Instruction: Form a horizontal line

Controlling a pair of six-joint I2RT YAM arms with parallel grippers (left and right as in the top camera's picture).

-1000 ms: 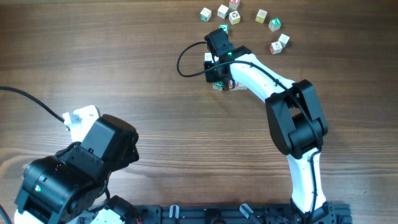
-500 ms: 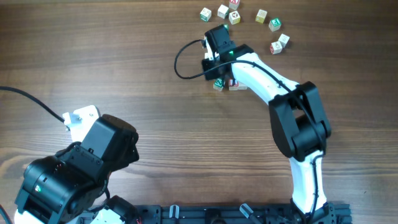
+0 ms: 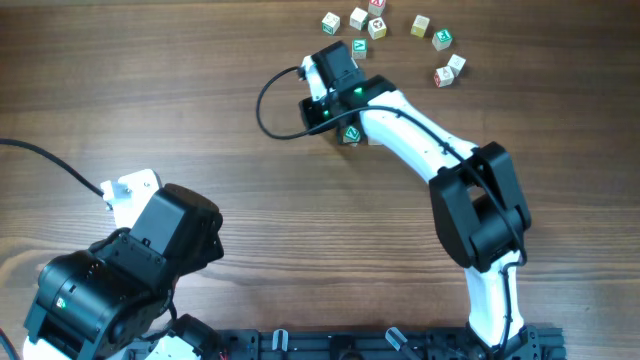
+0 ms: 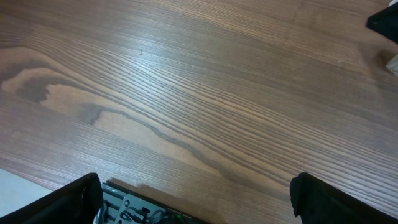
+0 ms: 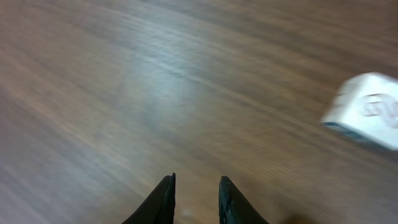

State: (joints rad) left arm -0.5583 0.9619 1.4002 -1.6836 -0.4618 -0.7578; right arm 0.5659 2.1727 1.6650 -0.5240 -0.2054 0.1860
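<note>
We take the green-lettered cube [image 3: 352, 133] as our landmark. It sits on the counter [image 3: 200, 120] in the upper middle of the overhead view, tucked against the right arm [image 3: 420, 140], which reaches over it from the near right. Just to the right of it a second cube [image 3: 371, 139] peeks out from under the arm's white link. The two lie side by side and very close, and we cannot read the second one's face. Beyond the green-lettered cube and to its right, near the counter's far edge, a loose scatter of cubes [image 3: 378, 27] lies well apart from that pair. Left of the green-lettered cube a black cable [image 3: 268, 105] loops off the wrist.

In its own blurred wrist view, the right pincer [image 5: 196, 186] has its dark fingers [image 5: 163, 202] parted by a narrow gap with only bare wood between them, so it pinches nothing. A pale cube [image 5: 367, 112] lies off to the right of those fingers, clear of them. Its marking is too smeared for us to say which cube it is.

The left arm [image 3: 120, 270] sits well to the near left of the green-lettered cube. Its left pincer [image 4: 194, 186] is spread wide, and the fingers [image 4: 68, 202] stand at the lower corners of its wrist view over plain wood grain.
</note>
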